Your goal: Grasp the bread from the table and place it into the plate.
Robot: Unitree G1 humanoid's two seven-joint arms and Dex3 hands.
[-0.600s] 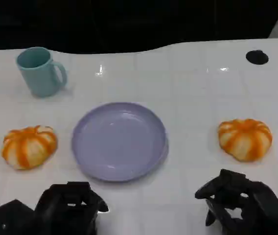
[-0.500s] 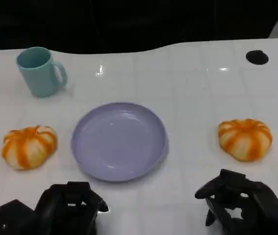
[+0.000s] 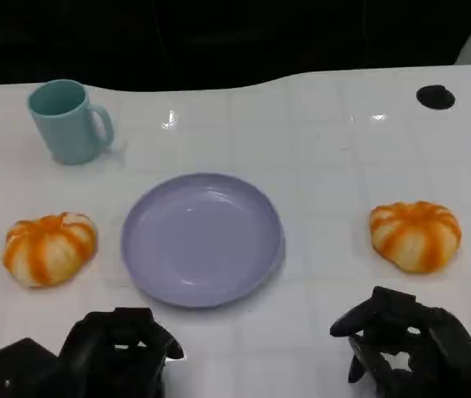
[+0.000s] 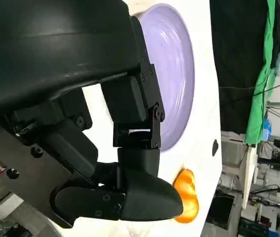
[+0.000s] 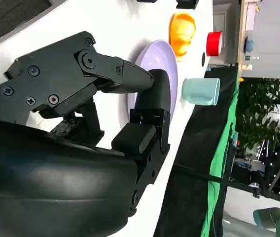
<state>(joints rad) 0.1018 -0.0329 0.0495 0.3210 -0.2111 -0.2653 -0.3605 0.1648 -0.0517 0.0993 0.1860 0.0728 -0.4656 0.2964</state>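
Black and jointed, the left hand (image 3: 115, 352) is hovering low at the near edge of the white table (image 3: 327, 149), its fingers (image 4: 130, 197) curling loosely with gaps between them and nothing inside. It is touching neither the plate nor any bread. The right hand (image 3: 410, 348) is sitting at the near right of the table in the same manner, fingers (image 5: 105, 74) bent but apart, holding nothing and resting on nothing that can be made out.

Two orange-and-cream striped bread rolls are lying on the table. The left bread (image 3: 49, 249) is sitting just beside the plate's left rim, beyond the left hand and a little to its outer side, apart from it. The right bread (image 3: 415, 235) is lying farther from the plate, on its right, beyond the right hand and clear of its fingertips.

The lavender plate (image 3: 202, 239) is standing between the two rolls in the middle of the table, with nothing in it. A teal mug (image 3: 68, 121) is standing upright at the far left, handle turning toward the right, well apart from both hands.
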